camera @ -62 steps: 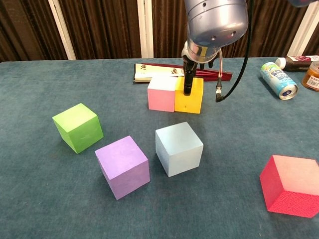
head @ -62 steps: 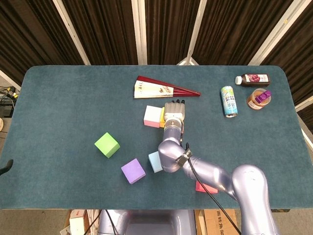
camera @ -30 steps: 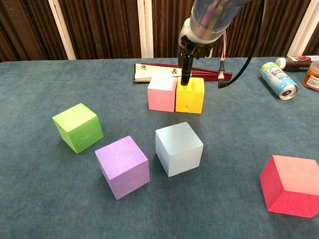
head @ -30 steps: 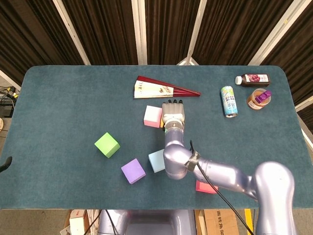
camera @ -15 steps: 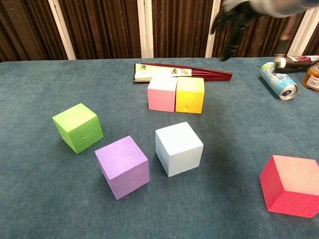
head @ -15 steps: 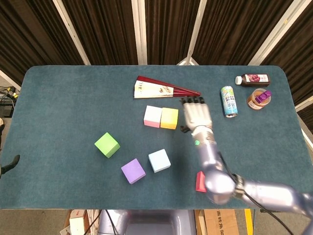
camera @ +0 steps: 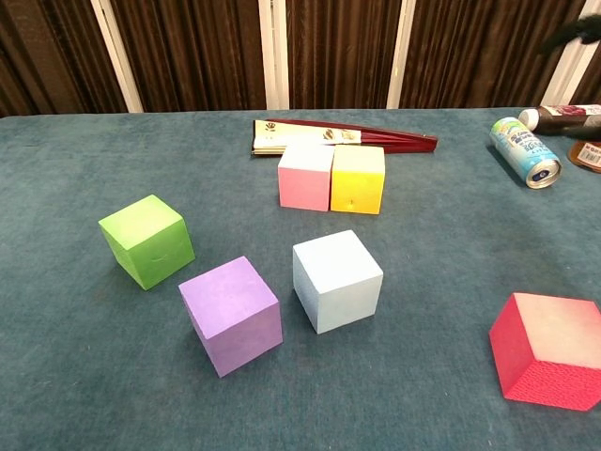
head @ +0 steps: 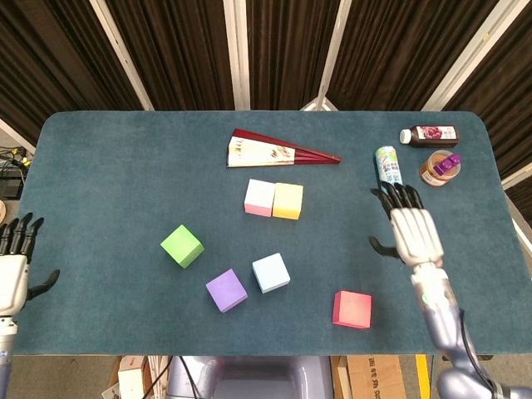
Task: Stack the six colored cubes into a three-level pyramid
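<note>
Table (head: 125,158): all 6 cubes sit on it, none stacked.
Base row: pink cube (head: 259,197) and yellow cube (head: 288,200) touch side by side; judged 2 of 3 placed.
Loose: green cube (head: 182,246), purple cube (head: 226,290), blue cube (head: 271,273), red cube (head: 352,309), apart.
Right hand (head: 414,235): empty, fingers spread.
Left hand (head: 12,266): empty, fingers apart.

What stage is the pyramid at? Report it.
Done: the pink cube and yellow cube sit side by side, starting the base. In hand: nothing; both the right hand and left hand are open. Left: green, purple, blue and red cubes lie loose; nothing is stacked.
</note>
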Available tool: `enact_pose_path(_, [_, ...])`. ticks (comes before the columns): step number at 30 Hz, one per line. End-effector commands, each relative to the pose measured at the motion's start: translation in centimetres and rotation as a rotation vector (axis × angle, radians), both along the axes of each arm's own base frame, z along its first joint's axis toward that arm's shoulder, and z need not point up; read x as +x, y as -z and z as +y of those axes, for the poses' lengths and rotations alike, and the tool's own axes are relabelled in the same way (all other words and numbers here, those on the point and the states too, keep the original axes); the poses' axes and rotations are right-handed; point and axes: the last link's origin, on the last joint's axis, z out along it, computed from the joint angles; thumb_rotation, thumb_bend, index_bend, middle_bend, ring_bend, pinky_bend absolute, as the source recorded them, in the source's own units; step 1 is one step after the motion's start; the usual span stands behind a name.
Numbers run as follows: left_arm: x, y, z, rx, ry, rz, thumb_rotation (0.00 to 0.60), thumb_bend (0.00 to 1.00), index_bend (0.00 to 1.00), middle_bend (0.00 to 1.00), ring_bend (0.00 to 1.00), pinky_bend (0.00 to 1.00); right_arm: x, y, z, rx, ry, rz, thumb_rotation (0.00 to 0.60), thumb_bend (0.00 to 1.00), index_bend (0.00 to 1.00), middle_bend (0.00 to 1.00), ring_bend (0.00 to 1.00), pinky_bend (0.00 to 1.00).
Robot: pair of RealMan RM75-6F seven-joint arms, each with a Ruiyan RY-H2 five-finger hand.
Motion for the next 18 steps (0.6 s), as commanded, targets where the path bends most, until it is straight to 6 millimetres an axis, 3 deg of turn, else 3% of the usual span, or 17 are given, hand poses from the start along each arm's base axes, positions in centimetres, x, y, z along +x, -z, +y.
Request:
enact_pose_path(1, [-0.1, 0.2, 0.3, -0.020, 0.016, -0.012, 0.600, 0.27, 0.06, 0.00, 0.00, 0.01, -6.6, 1.5, 6.2, -0.044, 0.020, 0.093, 0.600, 0.24, 0.12, 0.09, 0.00, 0.00])
enact_pose_path(6, [0.2, -0.1, 1.1, -0.054, -0.014, -0.009, 0.600, 0.25, 0.03, 0.00, 0.00, 0.01, -7.9, 2.6, 7.6, -0.069, 0.026, 0.159, 0.600, 0.20, 0.05, 0.04, 0.00, 0.00])
enact_pose_path(13, [3.8, -0.9, 3.4, -0.166, 0.001, 0.003, 0.600, 0.24, 0.03, 0.00, 0.00, 0.01, -8.5, 2.7, 8.0, -0.062, 0.049, 0.147, 0.600, 0.20, 0.02, 0.03, 0.00, 0.00])
enact_pose_path(18, [5.9, -1.5, 6.1, -0.278, 0.015, 0.112, 0.600, 0.21, 0.03, 0.00, 0.00, 0.01, -8.7, 2.5, 8.3, -0.045, 0.069, 0.127, 0.600, 0.20, 0.02, 0.03, 0.00, 0.00])
